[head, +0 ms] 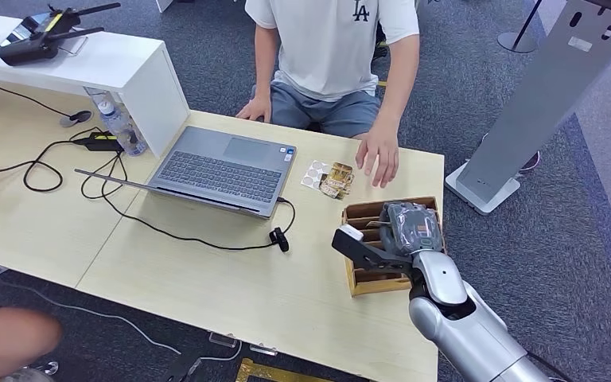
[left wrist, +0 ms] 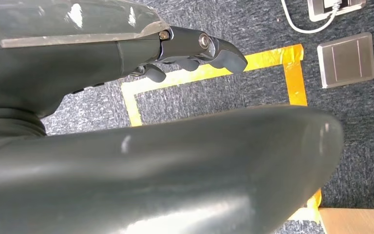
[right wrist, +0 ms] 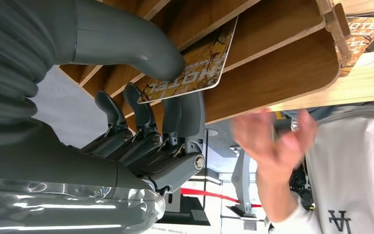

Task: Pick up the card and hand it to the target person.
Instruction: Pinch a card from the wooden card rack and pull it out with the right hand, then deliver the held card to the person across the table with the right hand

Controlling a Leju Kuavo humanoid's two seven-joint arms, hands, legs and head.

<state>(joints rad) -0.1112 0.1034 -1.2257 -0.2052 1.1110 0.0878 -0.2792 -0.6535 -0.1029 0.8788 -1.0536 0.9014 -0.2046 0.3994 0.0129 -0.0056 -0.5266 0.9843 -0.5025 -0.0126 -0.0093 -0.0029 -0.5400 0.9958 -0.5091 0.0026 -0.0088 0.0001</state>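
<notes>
A card [right wrist: 195,63] printed with "HOTEL" stands in a slot of the wooden card holder [right wrist: 282,73]. My right hand [right wrist: 165,97] pinches it, thumb on one face and fingers on the other. In the head view that hand [head: 410,227] sits over the holder [head: 366,282] at the table's right end. Across the table sits the person [head: 334,48] in a white shirt, with one hand [head: 378,155] open just beyond the holder. My left hand [left wrist: 195,53] hangs by the floor, holding nothing.
Loose cards and round stickers [head: 330,179] lie between the laptop [head: 223,167] and the person's hand. A black cable [head: 280,237] runs from the laptop. A white shelf [head: 87,60] with a controller stands back left. A grey stand [head: 541,103] rises at right.
</notes>
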